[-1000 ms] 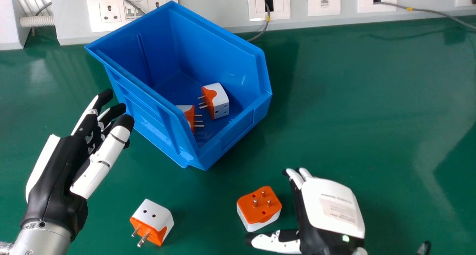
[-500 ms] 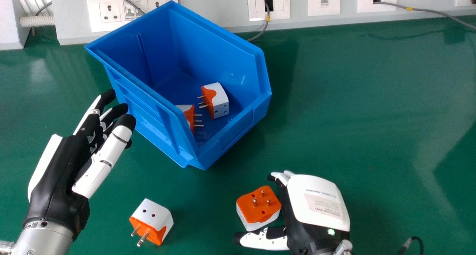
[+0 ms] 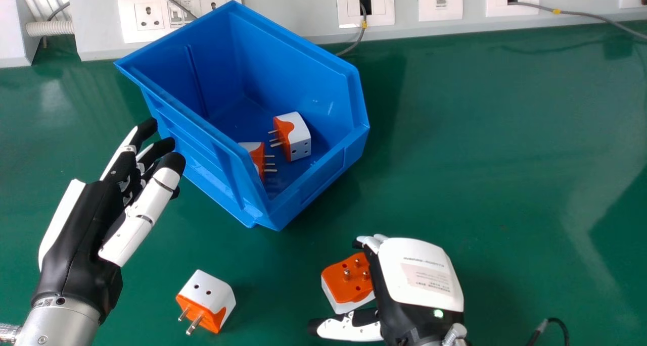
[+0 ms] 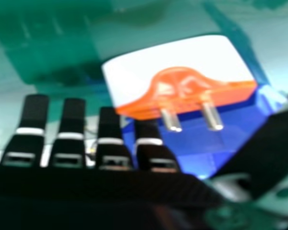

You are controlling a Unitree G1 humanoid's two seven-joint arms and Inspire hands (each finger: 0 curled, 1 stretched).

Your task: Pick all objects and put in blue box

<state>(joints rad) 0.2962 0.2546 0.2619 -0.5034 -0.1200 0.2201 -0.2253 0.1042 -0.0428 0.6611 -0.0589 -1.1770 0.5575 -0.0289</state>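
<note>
Adapter [image 3: 336,287], 3 pins [image 3: 347,275] upward, long axis level, beside wide-open right hand [image 3: 419,275]

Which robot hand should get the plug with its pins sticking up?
Probably the right hand: it's close beside the plug, while the left hand is farther off, near the blue box.

Green table [image 3: 480,159], blue box [image 3: 323,177], four adapters [image 3: 212,291]

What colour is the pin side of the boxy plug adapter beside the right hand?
Its pin side is orange, clearest in the head view.
</note>
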